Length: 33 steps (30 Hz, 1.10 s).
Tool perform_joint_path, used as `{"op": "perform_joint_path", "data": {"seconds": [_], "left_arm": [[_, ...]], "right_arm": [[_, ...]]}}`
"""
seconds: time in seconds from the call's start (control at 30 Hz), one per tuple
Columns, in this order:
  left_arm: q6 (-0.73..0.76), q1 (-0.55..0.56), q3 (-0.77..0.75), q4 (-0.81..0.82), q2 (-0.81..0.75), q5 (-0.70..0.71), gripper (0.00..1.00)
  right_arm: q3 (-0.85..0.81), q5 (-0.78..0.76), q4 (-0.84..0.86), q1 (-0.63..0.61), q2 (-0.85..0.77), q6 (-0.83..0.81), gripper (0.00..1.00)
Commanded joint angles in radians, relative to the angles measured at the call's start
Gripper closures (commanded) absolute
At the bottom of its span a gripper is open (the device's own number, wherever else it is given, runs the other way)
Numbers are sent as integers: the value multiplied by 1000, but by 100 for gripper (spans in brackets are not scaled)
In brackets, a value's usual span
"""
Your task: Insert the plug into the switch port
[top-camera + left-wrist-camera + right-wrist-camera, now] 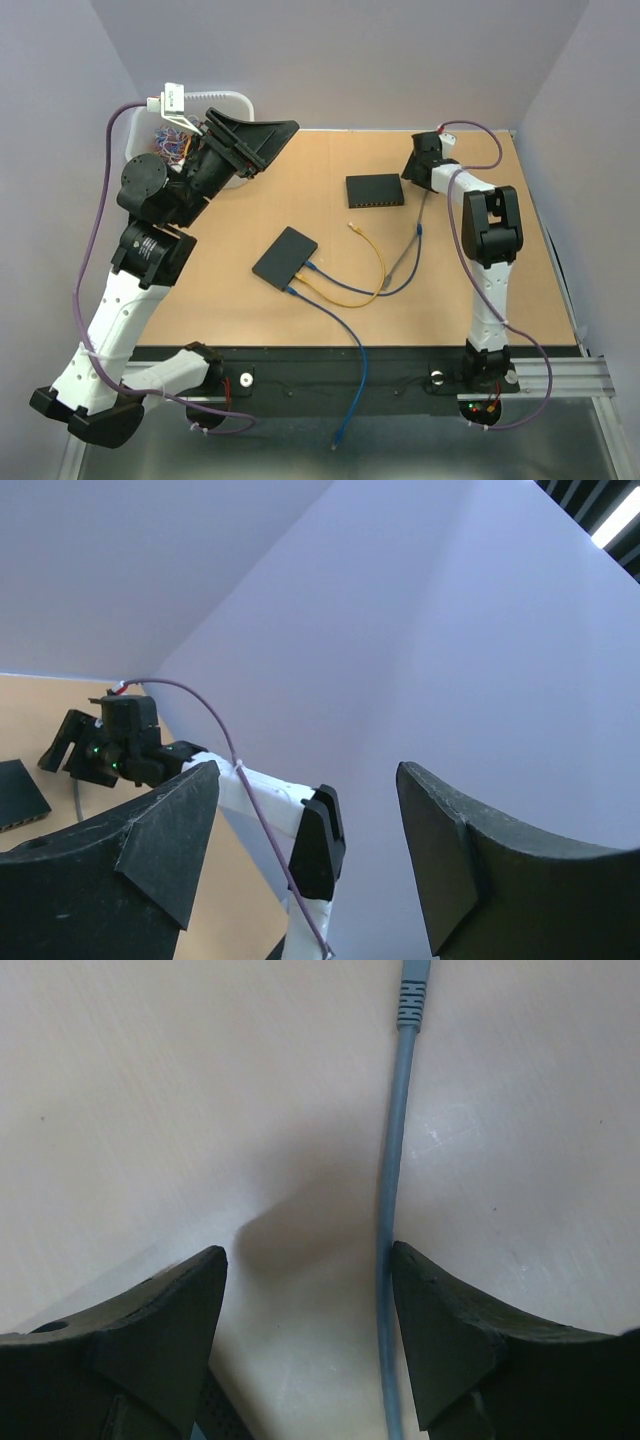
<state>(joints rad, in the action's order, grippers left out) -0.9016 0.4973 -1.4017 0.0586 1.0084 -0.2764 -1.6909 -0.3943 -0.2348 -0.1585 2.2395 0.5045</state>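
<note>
Evidently little of the task has been done. Above the tilted switch, the left gripper is held high off the table, its jaws spread wide and nothing caught between them; a white bin of loose wires is seen behind it. Blue and yellow cables are already seated along one edge of the tilted switch, and a loose yellow plug is left just to its right. Up and to the right of it a second switch is laid flat. Farther right of the tilted switch, the grey-blue plug is found lying free on the table, its cable passed between the spread jaws of the right gripper, close against one finger but not pinched. The plug is judged yet to be grasped, carried to a port and pushed in.
</note>
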Motion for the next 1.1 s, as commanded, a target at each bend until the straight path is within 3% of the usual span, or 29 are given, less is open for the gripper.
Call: {"op": "perform_joint_path", "data": {"seconds": [0.0,0.3,0.4,0.43,0.53,0.77,0.87,0.97,1.07], "left_arm": [[-14,4,-51,23,-8,6,17],[-17,4,-26,60,-14,5,12],[-19,4,-7,69,-24,23,12],[-23,4,-3,70,-25,28,12],[-33,4,6,73,-34,28,12],[33,1,79,9,-57,94,12],[107,-3,165,35,-93,86,9],[158,-5,236,9,-132,172,4],[205,-6,289,0,-162,235,3]], "right_arm": [[-90,-113,-80,-3,26,-29,28],[-35,-123,-87,22,18,8,28],[-67,-91,-89,31,51,-9,33],[-72,-83,-89,34,58,-8,35],[-88,-29,-89,56,81,6,57],[-124,69,-89,77,120,-18,97],[-130,101,-87,77,106,-43,99],[-93,175,-25,76,42,-96,100],[-8,265,73,67,-91,-142,100]]}}
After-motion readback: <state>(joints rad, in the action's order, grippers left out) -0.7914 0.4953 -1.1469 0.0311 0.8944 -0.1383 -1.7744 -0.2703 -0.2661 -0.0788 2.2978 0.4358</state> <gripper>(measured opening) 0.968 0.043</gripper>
